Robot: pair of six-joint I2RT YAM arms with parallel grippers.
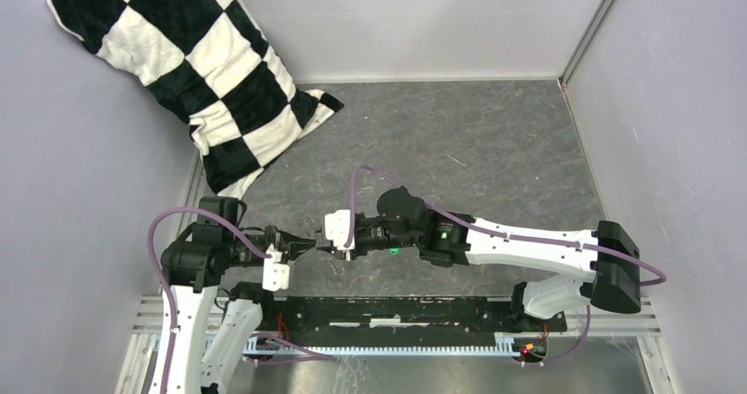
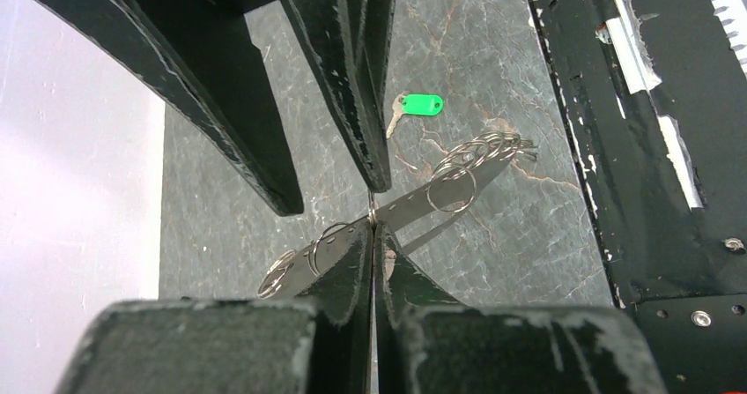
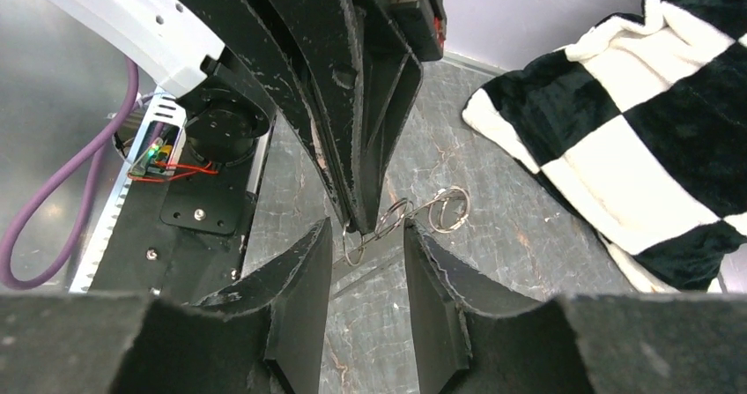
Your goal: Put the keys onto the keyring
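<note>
**Top view.** Left gripper and right gripper tip to tip above the grey table, close to its near edge and just ahead of the dark base rail. Checkered pillow against the far-left wall, well apart from both grippers.

**Left wrist view.** Fingers of the left gripper pressed together with no visible gap, clamped on the keyring. Keyring seen here as a flat silvery band, raised off the table and running up and to the right from the grip. Small rings strung along the band, several bunched at its far end. Two dark fingers of the right gripper entering from the top of the view, one tip directly over the band beside the grip; contact not determinable.

Key with green tag lying flat on the table beyond the band. Apart from the band, in neither gripper, not yet on the keyring.

**Right wrist view.** Fingers of the right gripper partly open, a clear gap between them, nothing gripped. One end of the keyring and some small rings within that gap, at the closed tip of the left gripper entering from above.
</note>
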